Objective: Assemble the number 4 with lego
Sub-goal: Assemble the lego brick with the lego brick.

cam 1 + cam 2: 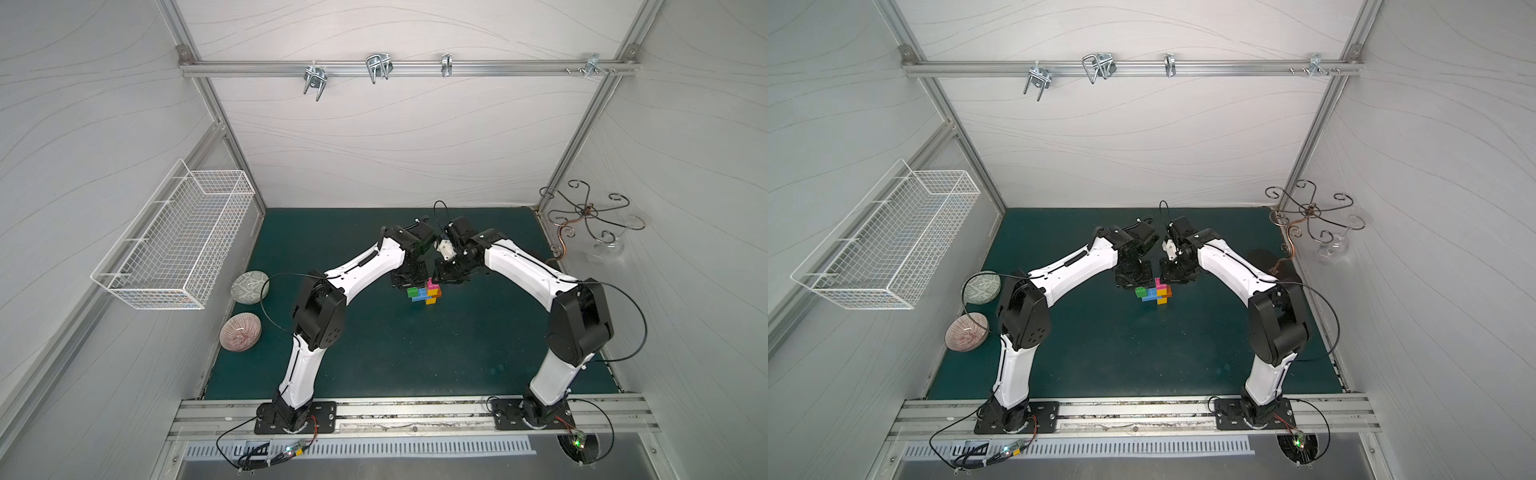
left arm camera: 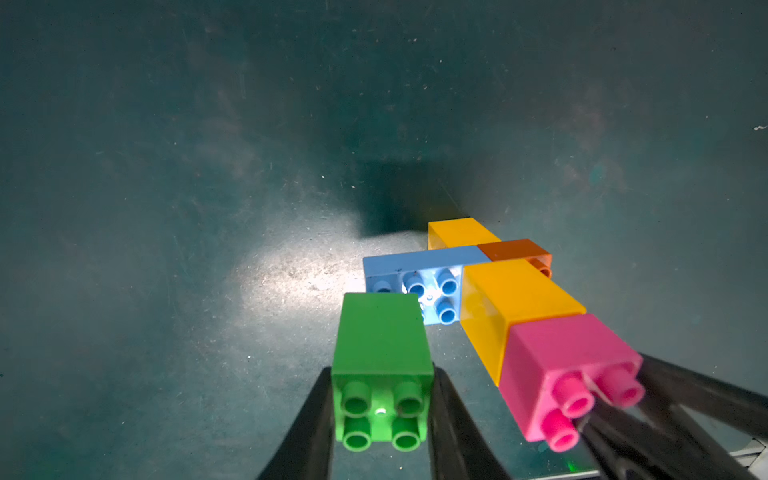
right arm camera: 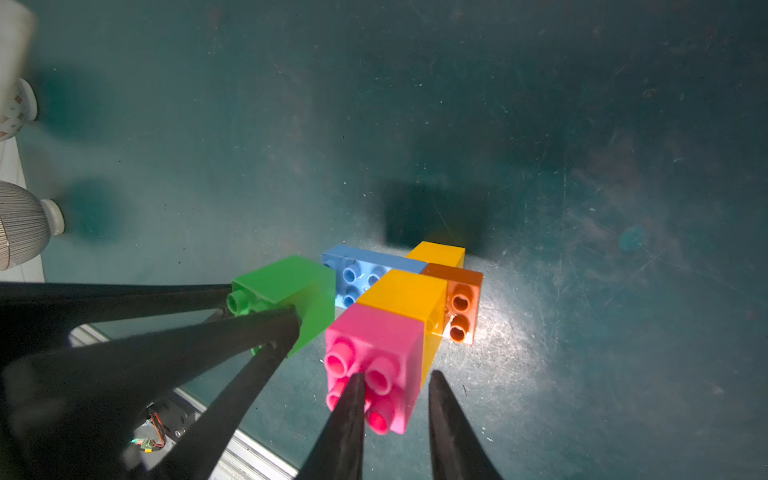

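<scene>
The left pincer (image 2: 382,376) was clamped on the green brick (image 2: 380,332), across its flat sides. The right pincer (image 3: 395,376) sat nearly closed on the pink brick (image 3: 376,328), at its studs, grip unclear. The number 4 (image 1: 426,292) stood upright in the middle of the mat (image 1: 374,353). It was probably light, stiff, slick plastic, best pinched on flat sides.

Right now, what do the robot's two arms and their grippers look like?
Both the left arm and right arm have smooth white shells between bulky black joints, bolted to black base plates. Thin black cables loop alongside each. The left gripper and right gripper each end in two slim, tapering black fingers.
</scene>
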`<state>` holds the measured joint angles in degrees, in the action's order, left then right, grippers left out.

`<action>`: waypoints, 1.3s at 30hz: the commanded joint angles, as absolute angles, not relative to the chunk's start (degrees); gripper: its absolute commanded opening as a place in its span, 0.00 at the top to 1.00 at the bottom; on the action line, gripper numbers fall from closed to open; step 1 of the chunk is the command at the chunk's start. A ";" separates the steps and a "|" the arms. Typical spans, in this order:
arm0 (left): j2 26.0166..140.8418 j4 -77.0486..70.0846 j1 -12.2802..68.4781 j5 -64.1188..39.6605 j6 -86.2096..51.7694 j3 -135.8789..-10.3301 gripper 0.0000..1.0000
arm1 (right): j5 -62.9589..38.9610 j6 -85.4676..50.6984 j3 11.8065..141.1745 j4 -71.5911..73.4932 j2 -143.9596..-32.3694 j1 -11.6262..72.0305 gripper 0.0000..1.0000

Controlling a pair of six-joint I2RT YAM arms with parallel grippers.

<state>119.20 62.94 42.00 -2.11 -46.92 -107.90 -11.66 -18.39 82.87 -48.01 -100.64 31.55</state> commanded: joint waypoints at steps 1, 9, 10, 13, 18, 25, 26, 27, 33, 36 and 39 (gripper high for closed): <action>118.04 62.34 42.08 -1.71 -48.26 -108.20 1.00 | -7.17 -18.09 80.96 -54.25 -104.08 32.07 0.73; 118.59 61.82 42.01 -2.13 -48.68 -109.29 1.00 | -7.12 -19.11 80.24 -53.98 -103.92 31.97 0.73; 118.86 62.04 42.00 -2.01 -48.61 -109.64 1.00 | -7.10 -19.16 80.16 -54.03 -103.94 31.99 0.73; 119.58 62.83 42.01 -1.77 -48.69 -110.51 1.00 | -7.19 -19.28 80.24 -53.83 -104.04 31.99 0.73; 119.95 62.95 41.97 -1.99 -49.17 -110.87 1.00 | -7.56 -19.73 79.62 -53.20 -104.02 31.99 0.73; 120.63 63.11 42.10 -2.24 -49.18 -111.61 1.00 | -8.00 -20.06 78.92 -52.56 -104.06 31.90 0.73; 120.72 63.11 42.15 -2.35 -49.22 -111.63 1.00 | -8.04 -20.04 78.85 -52.48 -104.11 31.86 0.73; 120.85 63.11 42.25 -2.48 -49.22 -111.76 1.00 | -8.07 -20.11 78.83 -52.45 -104.07 31.90 0.73; 121.40 63.65 42.58 -2.64 -49.36 -112.15 1.00 | -8.22 -20.33 78.38 -52.12 -103.98 31.71 0.73; 121.61 63.69 42.56 -2.70 -49.44 -111.93 1.00 | -8.57 -20.44 77.78 -51.73 -103.91 31.47 0.73; 121.73 63.72 42.58 -2.64 -49.57 -111.81 1.00 | -8.88 -20.65 76.96 -51.29 -103.67 31.14 0.74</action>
